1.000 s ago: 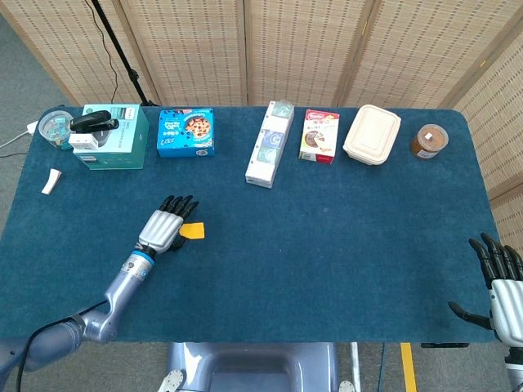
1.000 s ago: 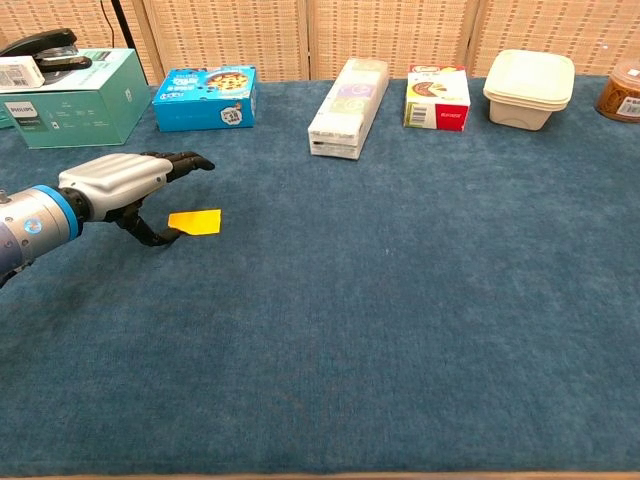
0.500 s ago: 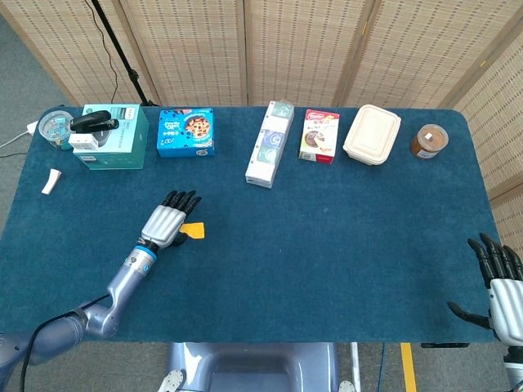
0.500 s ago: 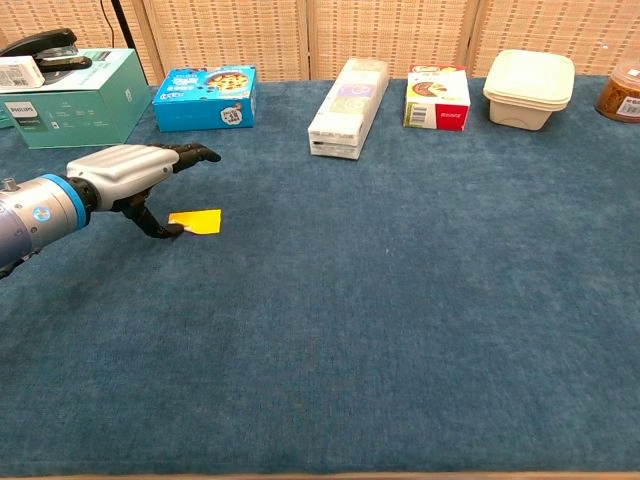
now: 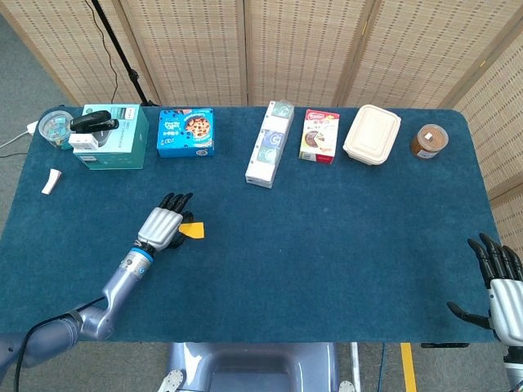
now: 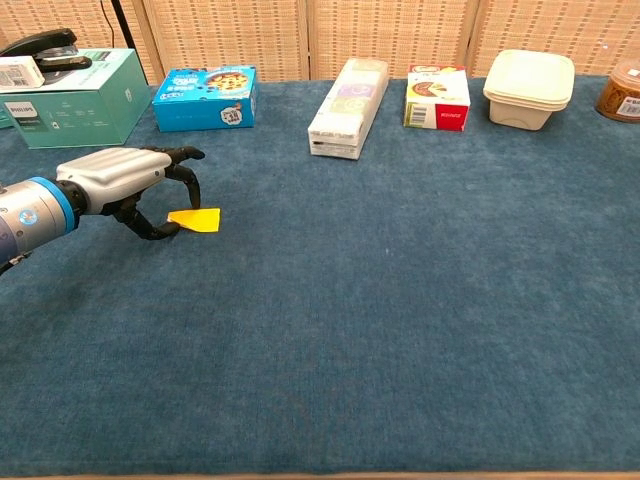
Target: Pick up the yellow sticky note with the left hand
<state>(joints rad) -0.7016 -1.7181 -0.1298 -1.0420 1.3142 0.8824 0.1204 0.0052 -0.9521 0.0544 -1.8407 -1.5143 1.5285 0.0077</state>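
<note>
The yellow sticky note lies on the blue tablecloth, left of the middle. My left hand is at its left edge. Only the index finger curls down over that edge and the thumb touches it from below. The note's left side looks raised into a point while its right side rests on the cloth. My right hand hangs past the table's near right corner with fingers spread and nothing in them. The chest view does not show it.
Along the far edge stand a teal box with a black stapler on it, a blue cookie box, a long white box, a small red-and-white box, a white lidded container and a brown jar.
My left hand's index finger has curled down from straight onto the note's left edge, and that edge has lifted slightly. The hand drew back a little to the left. The right hand has not moved.
</note>
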